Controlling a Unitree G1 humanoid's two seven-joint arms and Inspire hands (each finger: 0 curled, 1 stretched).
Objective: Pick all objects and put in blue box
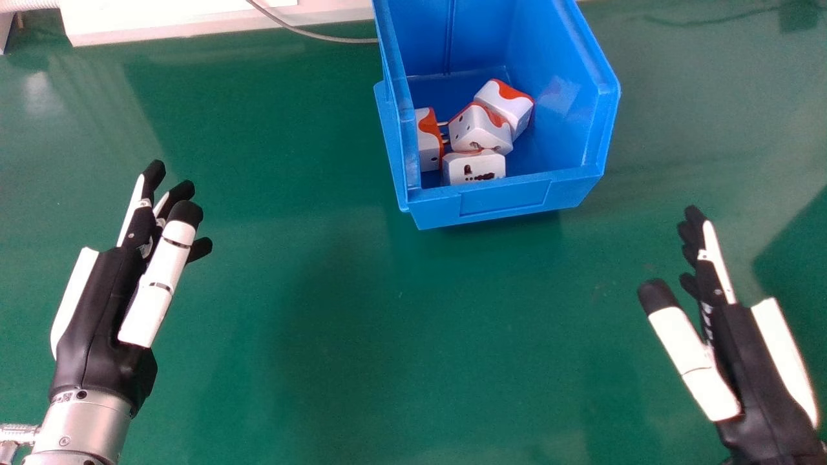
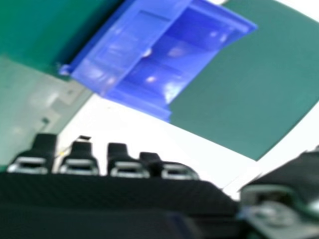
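In blue box (image 1: 504, 197), four adapters (image 1: 481, 128)

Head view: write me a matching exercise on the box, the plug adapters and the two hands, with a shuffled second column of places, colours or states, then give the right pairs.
1. Blue box
2. Plug adapters
3. Left hand
4. Right hand

A. Open and holding nothing, at the view's right side
B. White with orange parts, lying together inside a container
C. Open and holding nothing, at the view's left side
D. Standing on the green table, farther forward than both hands

Right pairs: 1-D, 2-B, 3-C, 4-A
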